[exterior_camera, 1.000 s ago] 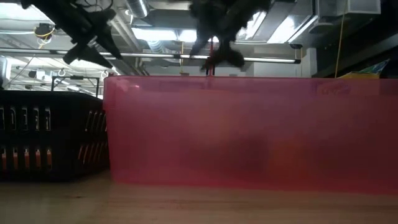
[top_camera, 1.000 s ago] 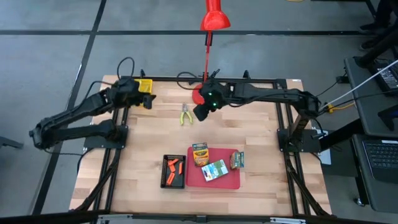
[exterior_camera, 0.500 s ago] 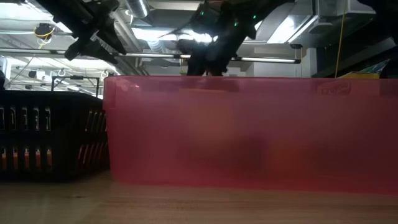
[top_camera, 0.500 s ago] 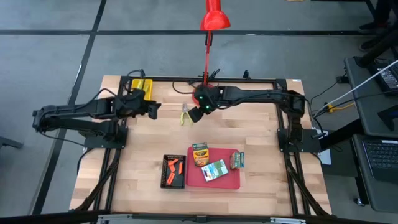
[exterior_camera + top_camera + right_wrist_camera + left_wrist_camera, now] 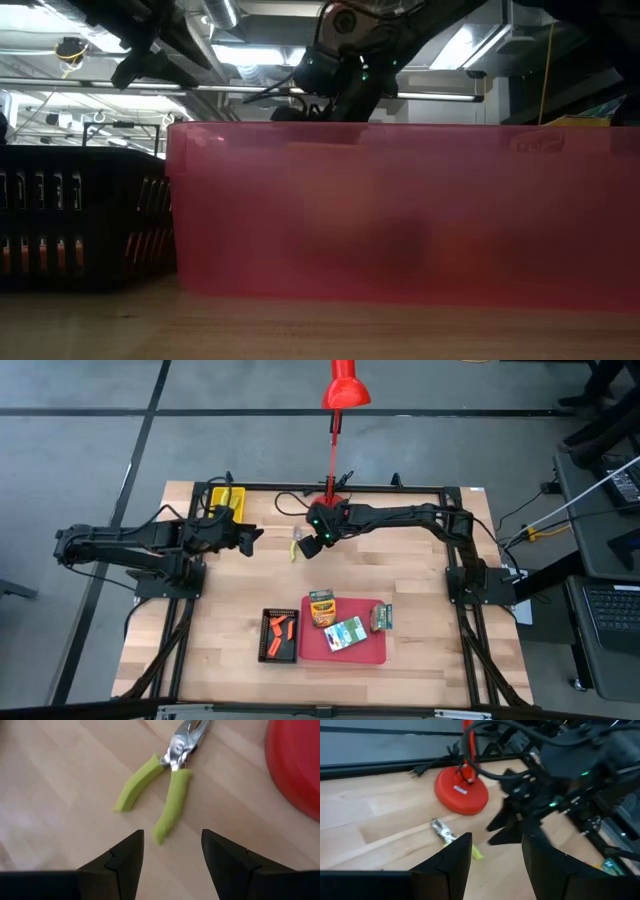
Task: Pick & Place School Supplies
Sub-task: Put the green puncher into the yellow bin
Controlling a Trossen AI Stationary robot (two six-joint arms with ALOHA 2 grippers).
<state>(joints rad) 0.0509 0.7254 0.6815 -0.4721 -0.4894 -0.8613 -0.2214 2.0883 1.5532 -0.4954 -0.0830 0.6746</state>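
The scissors-like tool [image 5: 297, 543], with yellow-green handles and metal jaws, lies flat on the wood near the lamp base; the right wrist view shows the tool [image 5: 167, 782] with its handles spread. My right gripper [image 5: 309, 548] hovers open just beside it, its fingers [image 5: 125, 862] short of the handle ends. My left gripper [image 5: 254, 538] is open to the tool's left, pointing at the tool [image 5: 447, 834]. Three crayon boxes [image 5: 346, 630] lie on the red tray [image 5: 372, 653]. Orange sticks [image 5: 281, 627] lie in the black tray [image 5: 266, 650].
The red lamp's base [image 5: 461, 792] stands right behind the tool, with its pole and shade [image 5: 345, 390] over the far edge. A yellow tray [image 5: 228, 497] sits at the far left corner. In the low view the red tray wall [image 5: 400, 210] blocks most of the table.
My left gripper has shifted only a little, staying near the yellow tray. My right gripper has moved left and down from in front of the lamp base to the tool's handles. The tool and the trays have stayed where they were.
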